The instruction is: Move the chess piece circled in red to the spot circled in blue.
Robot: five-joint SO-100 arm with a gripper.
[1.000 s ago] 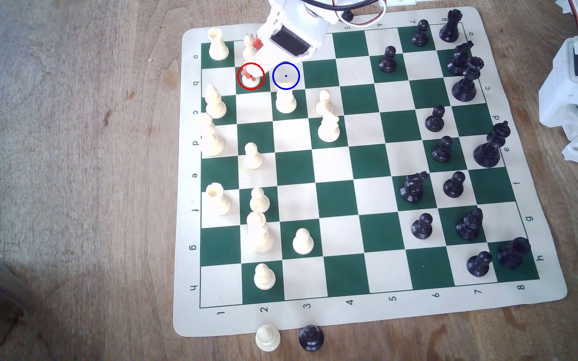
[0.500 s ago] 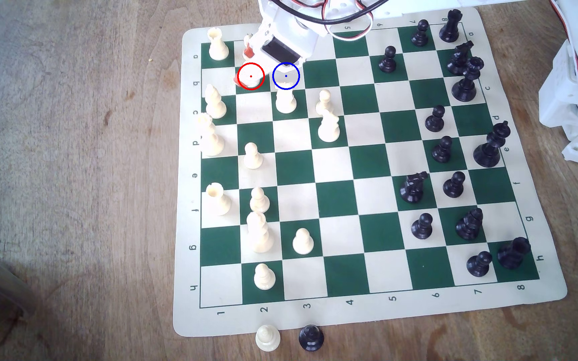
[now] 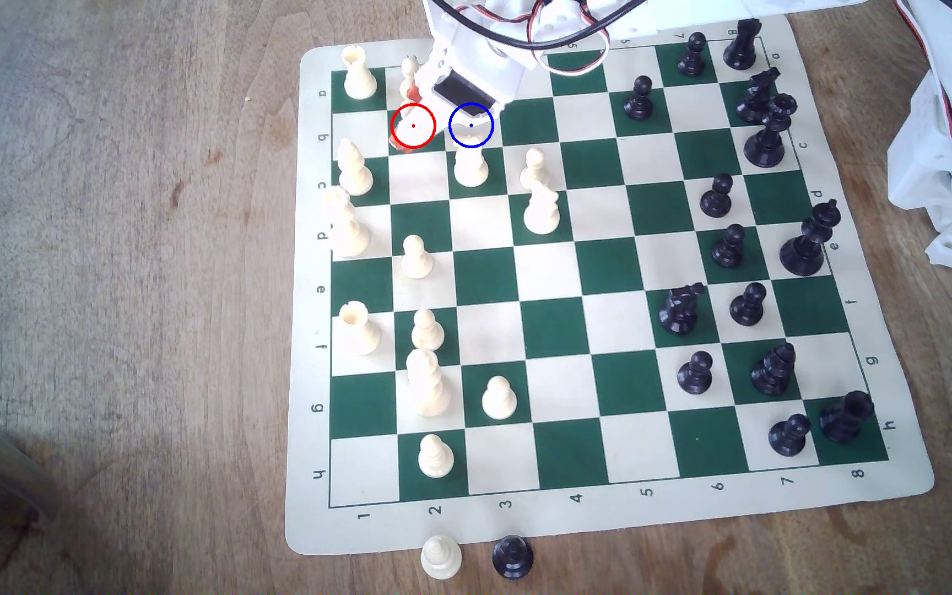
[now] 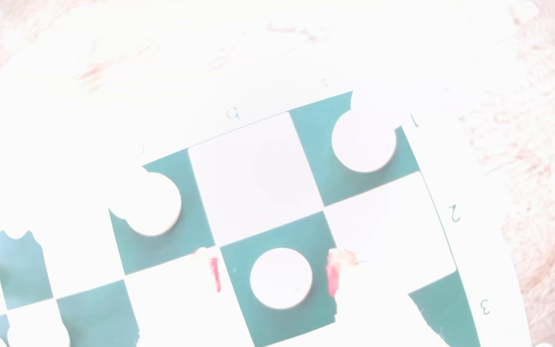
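A: Where does the small cream-white pawn with the round ball head (image 4: 281, 278) stand?

B: On the green square ringed in red, second column, row b of the green-and-cream roll-up chessboard mat (image 3: 577, 515). In the exterior view the white arm covers most of it; the wrist view shows it from above, upright and centred on its square.

A: And the gripper (image 3: 412, 117)?

B: Lowered over that square. Its red-tipped fingers (image 4: 333, 277) stand spread, one on each side of the pawn. In the wrist view a band of green shows between each tip and the pawn's round outline, so they appear apart from it, though that view is badly overexposed and the margin is hard to judge.

A: The target?

B: The cream-white square outlined by a thin blue ring with a centre dot (image 3: 471, 133) lies just beside the pawn's square, towards the exterior view's right. The arm's black-faced body overhangs its far edge.

A: Neighbours?

B: A tall cream rook (image 3: 358, 73) on the corner square, a cream piece (image 3: 469, 166) just below the blue ring in the exterior view, and a cream piece (image 3: 440, 556) and a black piece (image 3: 512, 556) off the mat on the brown wooden bench (image 3: 119, 286).
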